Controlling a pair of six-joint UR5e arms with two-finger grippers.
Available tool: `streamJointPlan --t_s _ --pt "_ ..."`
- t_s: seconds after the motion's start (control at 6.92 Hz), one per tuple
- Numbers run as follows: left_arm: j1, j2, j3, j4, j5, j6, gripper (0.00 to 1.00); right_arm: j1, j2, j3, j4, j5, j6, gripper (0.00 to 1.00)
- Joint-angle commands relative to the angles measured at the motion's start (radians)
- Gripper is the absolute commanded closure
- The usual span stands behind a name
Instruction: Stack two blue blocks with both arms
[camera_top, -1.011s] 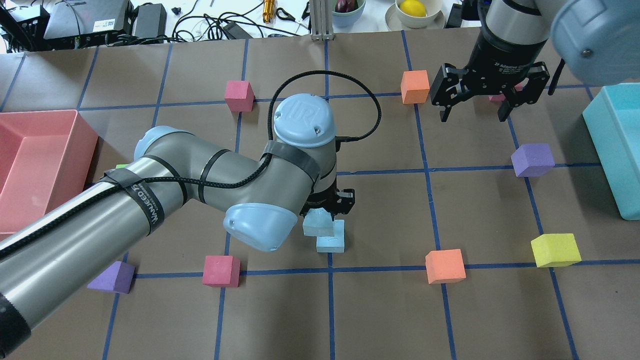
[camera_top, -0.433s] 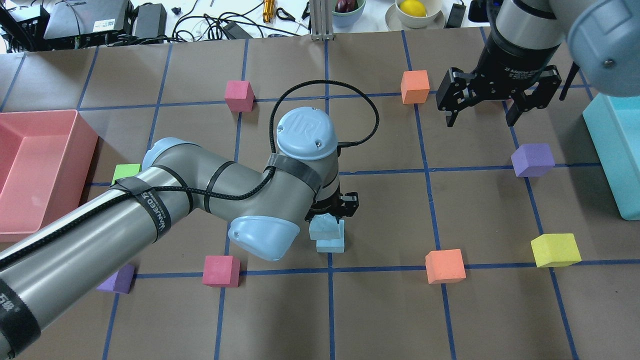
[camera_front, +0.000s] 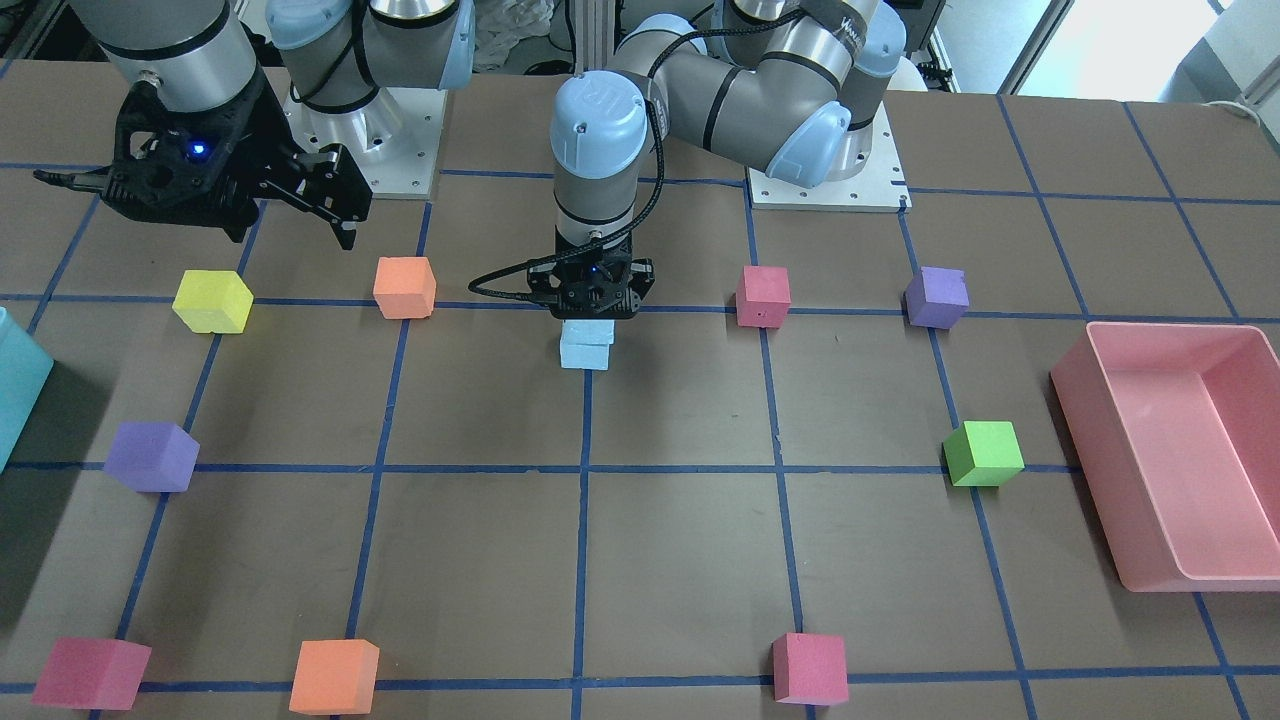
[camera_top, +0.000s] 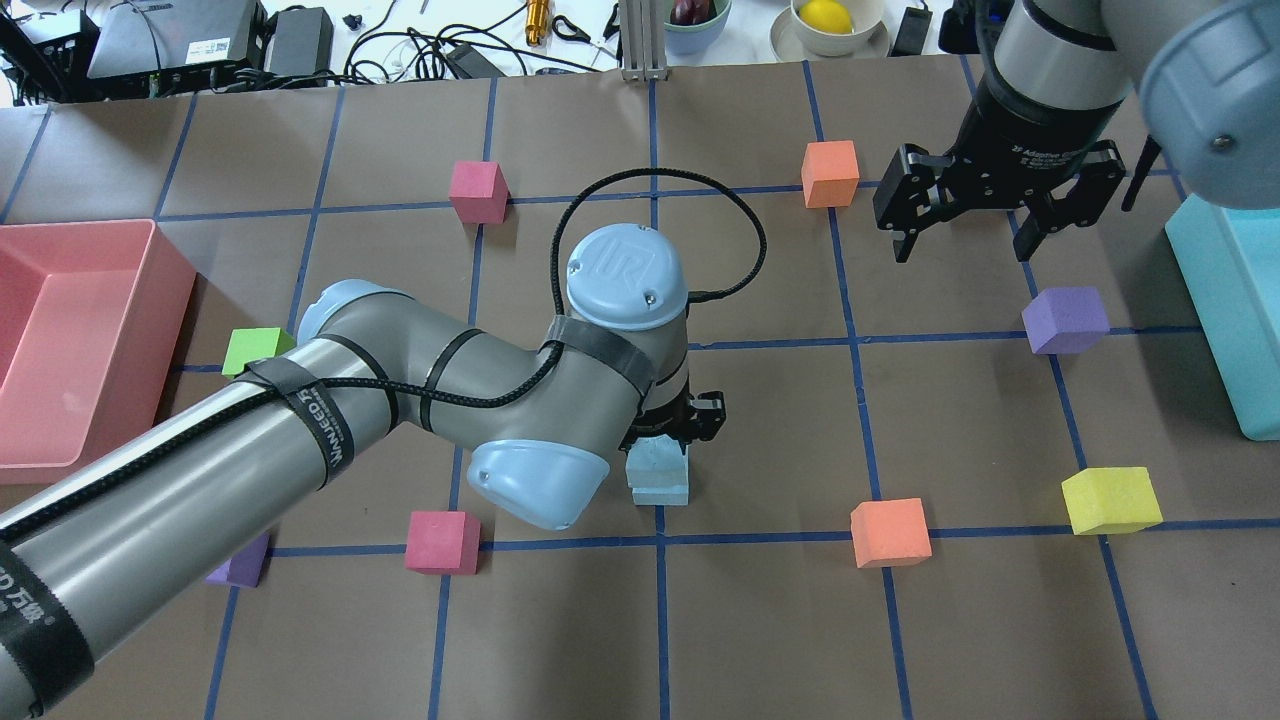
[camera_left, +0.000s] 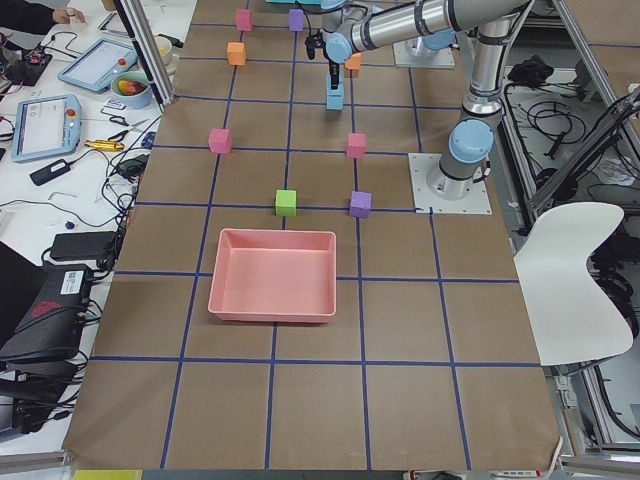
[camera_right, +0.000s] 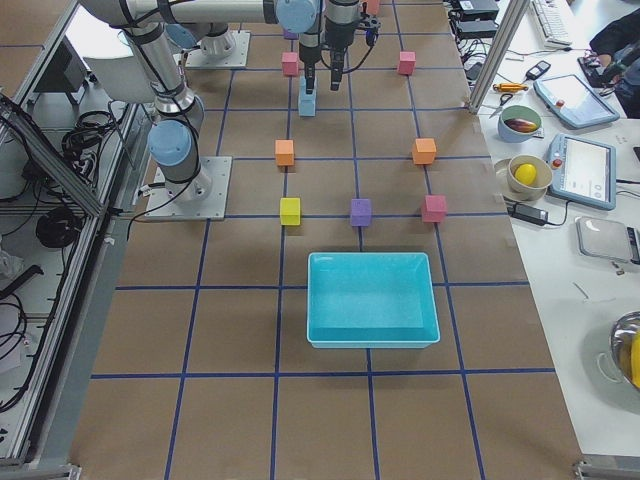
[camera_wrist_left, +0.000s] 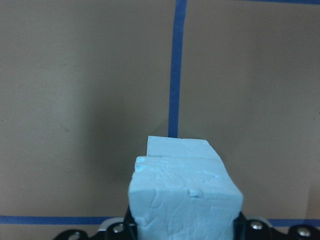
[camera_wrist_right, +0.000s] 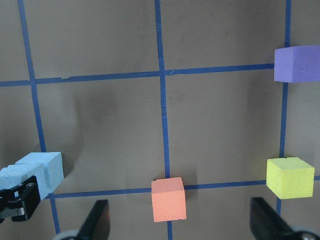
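Two pale blue blocks sit near the table's centre. My left gripper (camera_top: 668, 430) is shut on the upper blue block (camera_top: 655, 452) and holds it over the lower blue block (camera_top: 662, 491), slightly offset. I cannot tell whether the two touch. The left wrist view shows the held block (camera_wrist_left: 185, 205) in front of the lower block (camera_wrist_left: 177, 147). In the front view the pair (camera_front: 587, 345) is under the left gripper (camera_front: 593, 295). My right gripper (camera_top: 964, 250) is open and empty, high over the far right of the table. Its fingers (camera_wrist_right: 97, 220) frame the right wrist view.
Loose cubes lie around: orange (camera_top: 890, 532), yellow (camera_top: 1110, 500), purple (camera_top: 1065, 320), orange (camera_top: 830, 172), pink (camera_top: 477, 190), pink (camera_top: 441, 541), green (camera_top: 252, 350). A pink bin (camera_top: 60, 330) stands at the left edge, a teal bin (camera_top: 1230, 300) at the right.
My left arm has carried the held blue block rightwards, so it now sits more squarely over the lower block. My right gripper has drifted a little right and nearer, still open.
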Motion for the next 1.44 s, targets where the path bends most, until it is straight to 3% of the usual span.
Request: streamJointPlan --t_s 0.0,0.14,0.29,0.58,1.01,1.3 --pt "-0.005 -0.016 0.0 -0.001 0.002 -0.001 0.99 -0.002 -0.005 0.001 0.0 0.0 -0.001 0.0" --pt "-0.006 -0.025 0.0 -0.001 0.005 -0.002 0.17 -0.002 -0.005 0.002 0.001 0.0 -0.004 0.0" --pt "-0.008 -0.029 0.0 0.0 0.007 -0.002 0.02 -0.002 -0.005 0.002 0.001 0.0 -0.004 0.0" --pt "0.0 -0.011 0.006 0.069 0.001 -0.001 0.0 0.0 -0.017 0.017 0.001 0.0 -0.003 0.0" --pt "0.081 0.076 0.061 0.031 0.004 0.092 0.0 0.001 -0.041 0.042 -0.014 0.004 -0.006 0.0" --pt "0.24 0.16 0.132 -0.224 0.011 0.401 0.0 0.001 -0.042 0.042 -0.014 0.003 -0.007 0.0"
